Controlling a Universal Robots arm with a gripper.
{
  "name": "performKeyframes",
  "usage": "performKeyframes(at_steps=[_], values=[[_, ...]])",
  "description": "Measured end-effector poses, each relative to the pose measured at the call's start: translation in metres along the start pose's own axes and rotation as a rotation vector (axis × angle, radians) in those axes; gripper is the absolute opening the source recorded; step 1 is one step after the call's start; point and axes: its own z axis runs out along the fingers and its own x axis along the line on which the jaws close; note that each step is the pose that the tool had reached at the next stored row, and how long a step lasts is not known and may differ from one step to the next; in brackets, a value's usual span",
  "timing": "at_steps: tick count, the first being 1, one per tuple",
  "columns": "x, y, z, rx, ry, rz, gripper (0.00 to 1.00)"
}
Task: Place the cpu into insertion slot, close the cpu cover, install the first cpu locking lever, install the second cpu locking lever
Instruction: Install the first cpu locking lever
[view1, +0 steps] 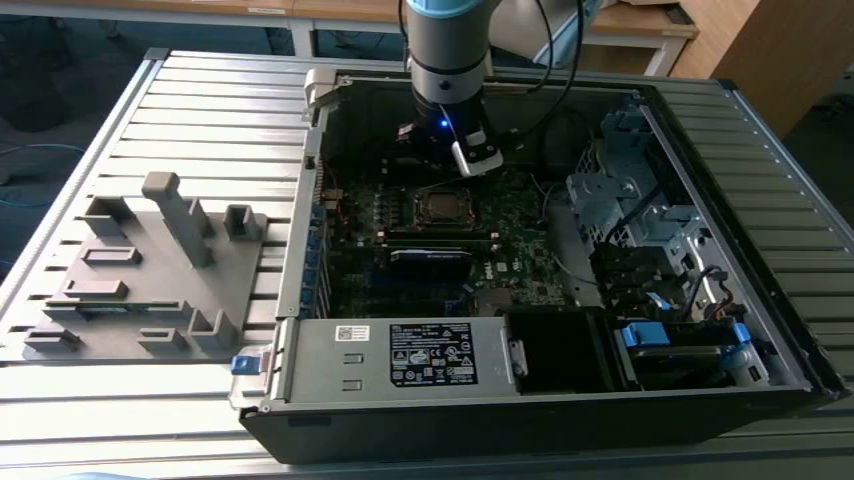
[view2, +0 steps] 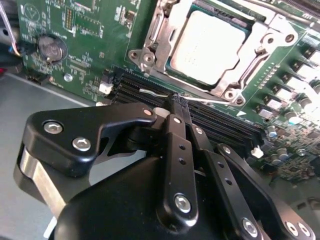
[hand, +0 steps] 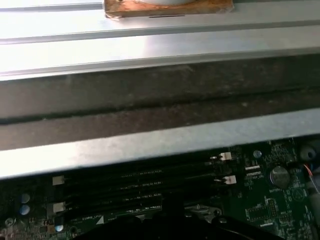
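Inside the open computer case (view1: 747, 330) on the slatted table (view1: 200, 100), the arm has its gripper (view2: 178, 101) low over the green motherboard (view2: 90, 30). Second wrist view: fingers pressed together, tips at a thin wire lever (view2: 155, 92) running along the near edge of the socket, above the black memory slots (view2: 220, 122). Whether the tips actually pinch the wire, cannot tell.

The cpu (view2: 207, 47) sits in the insertion slot (view1: 438, 207), silver top showing through the window of the cpu cover (view2: 260, 45), which lies down flat over it. So chip seated, cover closed; work looks to be at a locking lever.

Judgement on doing it well: keep contact on the wire itself, push low and steady so it hooks under its tab. A slip could scrape the memory slots or nearby board parts.
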Motion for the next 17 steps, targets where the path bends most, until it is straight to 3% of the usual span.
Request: performKeyframes(at_steps=[7, 12, 17], values=[[0.0002, 0.0002, 0.0016, -0.0006, -0.0042, 0.005, 0.1], [0.0004, -0.0003, 0.0039, -0.0044, -0.0178, 0.002, 0.1], [0.0005, 0.0001, 0.0046, -0.0025, -0.0248, 0.023, 0.1]])
